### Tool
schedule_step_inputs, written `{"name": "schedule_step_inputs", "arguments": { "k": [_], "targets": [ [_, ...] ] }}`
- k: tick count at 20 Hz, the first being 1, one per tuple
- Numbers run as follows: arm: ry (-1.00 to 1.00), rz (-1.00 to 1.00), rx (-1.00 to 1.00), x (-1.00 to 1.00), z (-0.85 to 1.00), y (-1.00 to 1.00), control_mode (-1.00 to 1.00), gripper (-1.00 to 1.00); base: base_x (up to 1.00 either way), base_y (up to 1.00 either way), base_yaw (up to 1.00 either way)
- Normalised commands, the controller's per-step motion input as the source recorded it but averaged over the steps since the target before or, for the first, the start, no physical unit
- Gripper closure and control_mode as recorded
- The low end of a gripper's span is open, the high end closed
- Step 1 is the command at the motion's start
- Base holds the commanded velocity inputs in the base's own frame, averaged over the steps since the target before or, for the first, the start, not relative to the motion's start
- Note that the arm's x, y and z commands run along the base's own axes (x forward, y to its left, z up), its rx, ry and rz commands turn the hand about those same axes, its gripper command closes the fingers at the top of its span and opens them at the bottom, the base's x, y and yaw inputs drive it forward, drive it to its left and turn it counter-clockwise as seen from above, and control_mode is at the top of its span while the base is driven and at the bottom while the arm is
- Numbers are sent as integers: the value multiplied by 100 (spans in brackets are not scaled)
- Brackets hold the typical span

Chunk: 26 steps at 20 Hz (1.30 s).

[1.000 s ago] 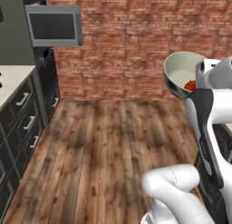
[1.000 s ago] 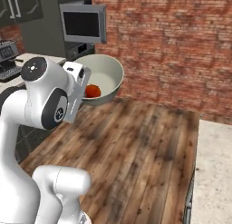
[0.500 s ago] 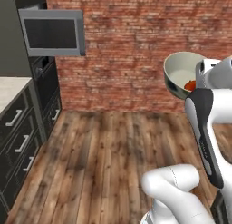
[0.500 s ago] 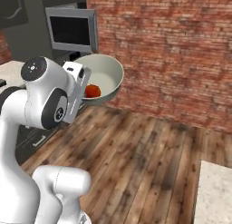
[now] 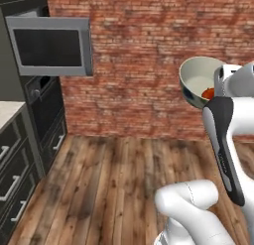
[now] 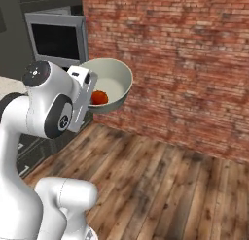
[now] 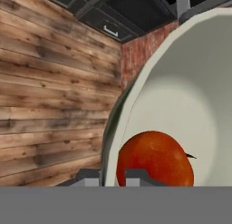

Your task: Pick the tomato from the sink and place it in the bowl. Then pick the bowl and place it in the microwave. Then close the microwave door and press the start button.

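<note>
Gripper (image 7: 112, 175) is clamped on the near rim of the bowl (image 6: 113, 83) — one finger inside the wall, one outside. Bowl is held up in the air, tipped toward the hand, well clear of the wood floor (image 5: 114, 179). Tomato (image 6: 99, 97) sits loose inside, against the low side by the fingers. My read: rigid, smooth bowl on a thin edge pinch, so it could pivot; round tomato rolls freely. Microwave door (image 5: 49, 46) stands open ahead — keep the bowl level going in.
</note>
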Motion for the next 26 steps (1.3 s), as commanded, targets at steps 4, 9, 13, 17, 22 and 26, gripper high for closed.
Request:
{"name": "schedule_step_inputs", "arguments": {
  "k": [4,9,13,17,22,26],
  "targets": [
    [0,0,0,0,0,0,100,100,100,-27,12],
    [0,0,0,0,0,0,100,100,100,-32,19],
    [0,0,0,0,0,0,100,100,85,-49,43],
    [0,0,0,0,0,0,100,100,47,-50,61],
    [0,0,0,0,0,0,100,100,39,-51,62],
    [0,0,0,0,0,0,100,100,44,-65,54]
  ]
}}
